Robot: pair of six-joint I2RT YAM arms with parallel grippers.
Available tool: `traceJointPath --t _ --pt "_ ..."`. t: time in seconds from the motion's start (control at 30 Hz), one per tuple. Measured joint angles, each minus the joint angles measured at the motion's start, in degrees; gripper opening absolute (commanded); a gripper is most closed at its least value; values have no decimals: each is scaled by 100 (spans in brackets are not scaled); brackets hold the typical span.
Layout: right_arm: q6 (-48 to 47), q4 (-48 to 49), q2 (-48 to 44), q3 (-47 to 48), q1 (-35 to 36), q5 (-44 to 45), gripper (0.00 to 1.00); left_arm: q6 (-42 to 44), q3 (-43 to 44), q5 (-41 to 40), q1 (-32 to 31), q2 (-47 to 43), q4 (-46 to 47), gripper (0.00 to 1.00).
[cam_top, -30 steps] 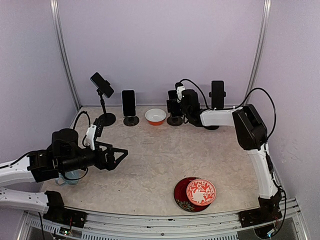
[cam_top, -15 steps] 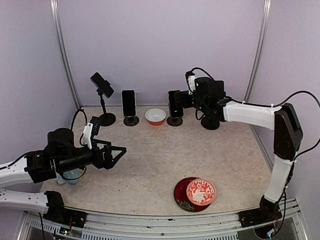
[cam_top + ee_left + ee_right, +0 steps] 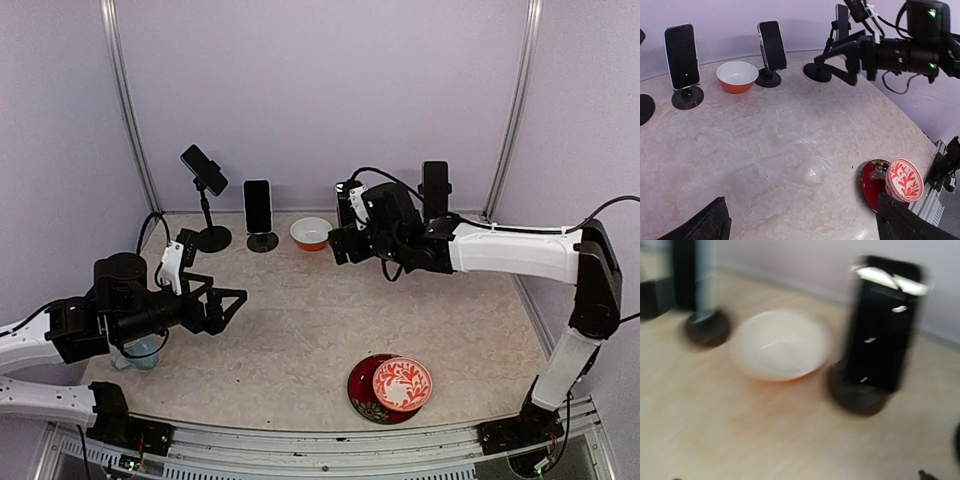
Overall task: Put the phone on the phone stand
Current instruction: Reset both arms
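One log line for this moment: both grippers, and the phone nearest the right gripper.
left gripper: open, empty | right gripper: open, empty | phone: upright on stand, untouched

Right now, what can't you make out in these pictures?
- Right wrist view: motion blur smears the phone and the bowl; nothing on the screen is readable.
- Top view: the left arm hides most of the blue cup.
- Left wrist view: the bottom edge cuts off the fingers of the left hand.
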Motion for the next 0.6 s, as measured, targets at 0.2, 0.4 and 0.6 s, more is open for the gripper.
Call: traceJointPath --t 0.2,0.4,0.6 --pt "568 -772 -1346 -859 951 114 100 365 693 -1012 0 -48 -664 99" --pt "1473 -1397 -3539 -2256 861 490 100 649 846 -1777 361 -404 -1084 99" --pt "2258 -2253 -5425 -2651 815 1189 100 1161 640 -1652 1565 -1541 -949 99"
